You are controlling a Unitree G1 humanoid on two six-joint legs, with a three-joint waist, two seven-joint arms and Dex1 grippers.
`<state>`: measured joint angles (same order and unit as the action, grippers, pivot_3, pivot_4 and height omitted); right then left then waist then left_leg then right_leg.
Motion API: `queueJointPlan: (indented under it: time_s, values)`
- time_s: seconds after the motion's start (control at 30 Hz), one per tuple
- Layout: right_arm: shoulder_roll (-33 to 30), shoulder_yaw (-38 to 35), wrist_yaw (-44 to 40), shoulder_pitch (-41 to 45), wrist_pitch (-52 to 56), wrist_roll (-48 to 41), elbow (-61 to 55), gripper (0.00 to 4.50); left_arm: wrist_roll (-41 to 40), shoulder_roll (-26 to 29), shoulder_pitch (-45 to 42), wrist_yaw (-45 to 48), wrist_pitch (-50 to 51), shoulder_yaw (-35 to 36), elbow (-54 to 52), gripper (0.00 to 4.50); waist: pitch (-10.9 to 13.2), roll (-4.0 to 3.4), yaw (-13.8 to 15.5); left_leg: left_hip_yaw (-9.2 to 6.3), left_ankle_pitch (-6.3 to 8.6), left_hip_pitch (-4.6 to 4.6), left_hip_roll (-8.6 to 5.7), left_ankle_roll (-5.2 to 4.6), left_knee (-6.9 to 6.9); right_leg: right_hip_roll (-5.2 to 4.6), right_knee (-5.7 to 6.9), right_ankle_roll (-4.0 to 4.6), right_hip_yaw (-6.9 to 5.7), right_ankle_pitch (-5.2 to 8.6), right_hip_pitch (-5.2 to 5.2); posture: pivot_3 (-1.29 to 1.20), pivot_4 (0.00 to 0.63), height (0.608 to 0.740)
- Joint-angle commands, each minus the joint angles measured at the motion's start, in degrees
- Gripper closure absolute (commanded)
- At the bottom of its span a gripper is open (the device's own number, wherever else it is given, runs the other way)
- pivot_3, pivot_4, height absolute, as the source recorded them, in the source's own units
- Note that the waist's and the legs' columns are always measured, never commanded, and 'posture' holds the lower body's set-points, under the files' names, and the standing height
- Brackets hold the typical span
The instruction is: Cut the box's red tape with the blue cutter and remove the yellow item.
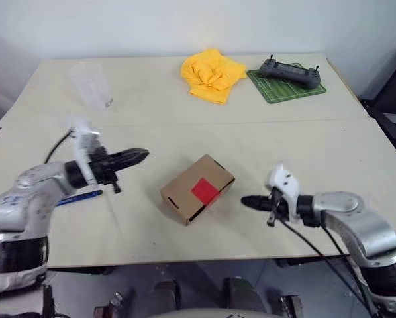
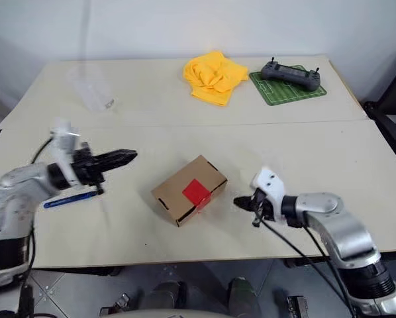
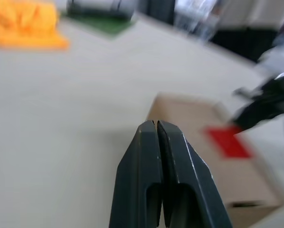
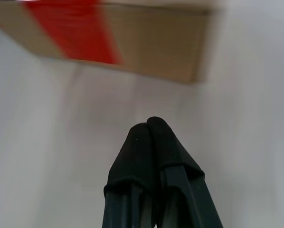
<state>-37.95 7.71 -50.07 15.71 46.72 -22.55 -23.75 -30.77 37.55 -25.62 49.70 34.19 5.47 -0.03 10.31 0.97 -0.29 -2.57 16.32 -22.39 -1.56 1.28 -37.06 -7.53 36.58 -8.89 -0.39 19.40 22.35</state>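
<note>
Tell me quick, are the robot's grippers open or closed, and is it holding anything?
Left gripper: closed, holding nothing.
Right gripper: closed, holding nothing.

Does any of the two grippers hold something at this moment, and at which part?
Nothing is held. The left gripper and the right gripper are both shut on nothing. The blue cutter lies on the table.

My table [image 1: 304, 142] has the box [image 1: 197, 189] in the middle, a blue cutter [image 1: 79, 197] on my left, plus a yellow cloth [image 1: 212, 74], green mat [image 1: 285, 88] and clear cup [image 1: 91, 85] at the back.
</note>
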Motion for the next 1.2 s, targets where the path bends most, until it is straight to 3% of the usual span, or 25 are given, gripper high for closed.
queueJointPlan:
  time_s: [0.03,0.17,0.27,0.73,0.9,1.07,1.13,1.2]
  values:
    - [3.16,1.65,4.35,2.87,2.08,0.0,-2.18,4.5,4.87,-1.98,-2.04,-0.15,-3.72,-4.3,2.99,4.41,0.03,0.04,0.02,0.0,0.0,-0.03,0.0,0.0,0.0,0.0,0.01,0.0,0.01,-0.01,0.04,0.0,0.15,0.74]
    - [7.3,1.48,9.33,8.12,1.61,2.01,2.04,4.5,5.74,-4.19,-0.93,1.86,-3.24,-8.56,1.07,4.41,0.03,0.05,0.11,-0.03,0.01,-0.1,0.01,0.03,0.0,0.0,0.07,0.0,0.0,-0.01,0.13,0.0,0.15,0.74]
    - [6.87,2.06,9.53,11.44,-0.8,4.09,5.48,4.5,4.73,-5.65,1.25,1.86,-1.03,-9.94,-1.99,4.41,0.03,0.05,0.15,-0.03,0.01,-0.1,0.0,0.04,0.0,-0.02,0.08,0.0,0.0,-0.01,0.14,0.0,0.15,0.74]
    - [5.11,4.69,1.17,21.99,-15.94,11.97,26.54,4.5,5.31,-18.1,6.88,-10.31,4.48,-12.41,-11.72,4.41,0.03,0.05,0.06,0.01,0.1,-0.13,0.0,-0.02,-0.05,-0.01,0.01,-0.02,-0.02,-0.02,0.12,0.0,0.15,0.74]
    - [4.44,3.5,-0.15,22.14,-20.3,13.55,29.14,4.5,5.35,-15.23,8.78,-10.24,4.7,-10.84,-14.39,4.41,0.03,0.05,0.04,0.03,0.1,-0.12,0.04,0.01,-0.04,0.01,-0.02,-0.02,-0.02,-0.02,0.12,0.0,0.15,0.74]
    - [-1.07,-4.79,-4.89,19.73,-22.63,8.26,24.94,4.5,0.82,-7.24,14.47,-6.47,3.1,-0.46,-21.15,4.41,0.09,-0.03,0.13,0.03,0.11,-0.16,0.06,0.02,-0.03,0.01,-0.06,-0.01,-0.03,-0.02,0.14,0.0,0.15,0.74]
    - [-3.25,-8.36,-8.12,17.39,-21.44,4.0,22.18,4.5,-1.18,-4.88,18.08,-4.14,-0.42,5.45,-23.36,3.81,0.09,-0.04,0.3,-0.01,0.19,-0.17,0.15,0.04,-0.01,0.01,-0.15,-0.01,-0.07,-0.02,0.1,0.0,0.15,0.74]
    - [-6.03,-10.92,-13.27,13.86,-22.42,0.41,19.09,4.11,-1.44,-3.37,21.69,-3.06,-4.74,11.84,-23.25,3.23,0.09,-0.04,0.32,-0.01,0.27,-0.19,0.25,0.01,-0.01,0.0,-0.32,-0.01,-0.11,-0.02,0.05,0.0,0.15,0.74]
